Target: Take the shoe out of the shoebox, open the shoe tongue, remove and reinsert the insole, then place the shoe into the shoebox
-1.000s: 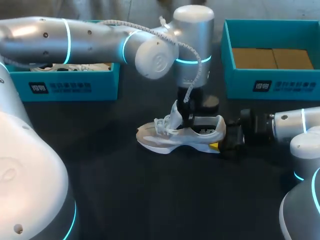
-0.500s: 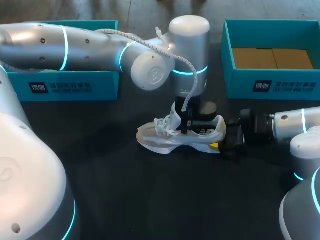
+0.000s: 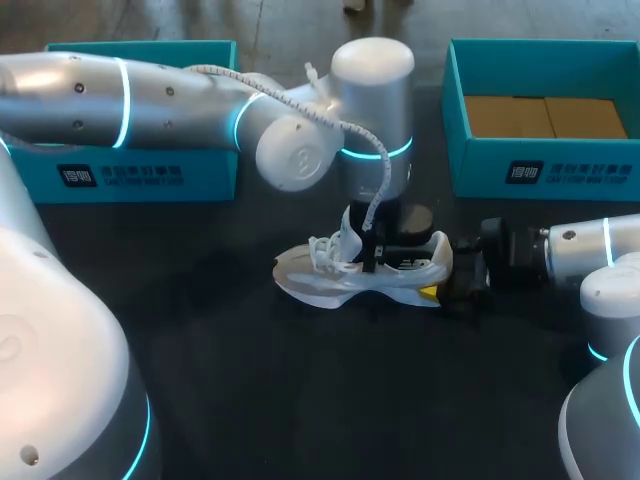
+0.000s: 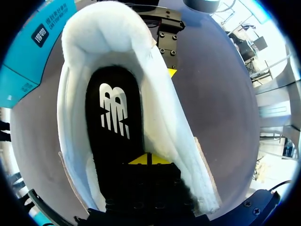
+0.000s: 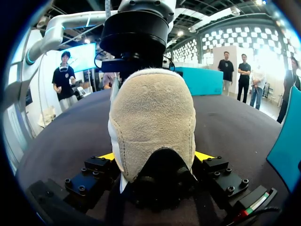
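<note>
A white and beige shoe [image 3: 330, 283] stands on the dark table, toe toward the left. My left gripper [image 3: 372, 255] points straight down into its opening, behind the raised tongue [image 3: 348, 238]. In the left wrist view the left gripper [image 4: 148, 159] is shut, its yellow tips pressed together just above the black insole [image 4: 113, 122], which lies flat inside the white padded collar [image 4: 160, 113]. My right gripper [image 3: 452, 283] comes in from the right, shut on the heel. In the right wrist view the beige heel [image 5: 153, 113] fills the right gripper [image 5: 155, 157], a yellow tip at each side.
A teal shoebox [image 3: 530, 172] with a brown cardboard floor stands open at the back right. A second teal box [image 3: 140, 172] sits at the back left, mostly hidden under my left arm [image 3: 150, 95]. Bare dark table lies in front of the shoe.
My left wrist has shifted slightly left and its gripper has sunk a little deeper into the shoe. The shoe and the right arm have stayed put.
</note>
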`<state>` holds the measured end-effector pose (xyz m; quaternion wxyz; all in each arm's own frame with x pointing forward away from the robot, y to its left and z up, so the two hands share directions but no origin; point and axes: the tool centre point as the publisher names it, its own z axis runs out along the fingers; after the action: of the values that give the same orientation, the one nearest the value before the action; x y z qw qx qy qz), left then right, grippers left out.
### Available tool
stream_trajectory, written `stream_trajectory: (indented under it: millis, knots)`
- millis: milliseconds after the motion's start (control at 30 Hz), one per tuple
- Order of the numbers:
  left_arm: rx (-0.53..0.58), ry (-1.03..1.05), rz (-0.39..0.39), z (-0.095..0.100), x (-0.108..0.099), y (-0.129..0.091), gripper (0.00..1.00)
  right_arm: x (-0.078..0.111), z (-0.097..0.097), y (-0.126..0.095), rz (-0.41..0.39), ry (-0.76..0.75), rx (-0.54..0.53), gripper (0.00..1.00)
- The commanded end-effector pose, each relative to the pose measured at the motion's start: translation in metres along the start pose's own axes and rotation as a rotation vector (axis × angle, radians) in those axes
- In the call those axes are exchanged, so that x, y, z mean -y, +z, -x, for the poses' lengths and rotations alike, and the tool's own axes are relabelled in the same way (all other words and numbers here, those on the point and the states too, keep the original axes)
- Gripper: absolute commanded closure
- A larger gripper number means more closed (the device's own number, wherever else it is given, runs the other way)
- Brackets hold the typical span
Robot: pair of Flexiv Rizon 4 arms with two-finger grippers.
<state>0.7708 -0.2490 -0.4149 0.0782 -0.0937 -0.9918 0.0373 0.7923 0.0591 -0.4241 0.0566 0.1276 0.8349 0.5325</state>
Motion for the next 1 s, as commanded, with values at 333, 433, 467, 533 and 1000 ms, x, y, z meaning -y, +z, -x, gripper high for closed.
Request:
stream_trajectory:
  millis: [333,433,467,533,1000]
  knots:
    - [0.089,0.006,0.000,0.007,0.007,0.003,0.64,-0.002,0.000,0.001,-0.004,0.001,0.000,1.00]
    - [0.121,0.004,0.012,0.014,0.008,0.006,0.64,-0.002,0.000,0.001,-0.004,0.001,0.000,1.00]
    - [0.126,0.005,0.012,0.017,0.008,0.007,0.64,-0.002,0.000,0.001,-0.004,0.001,0.000,1.00]
    - [0.142,0.006,0.016,0.021,0.009,0.009,0.64,-0.002,0.000,0.001,-0.004,0.001,0.000,1.00]
    - [0.253,0.025,0.040,0.055,0.006,0.015,0.65,-0.002,0.000,0.001,-0.004,0.001,0.000,1.00]
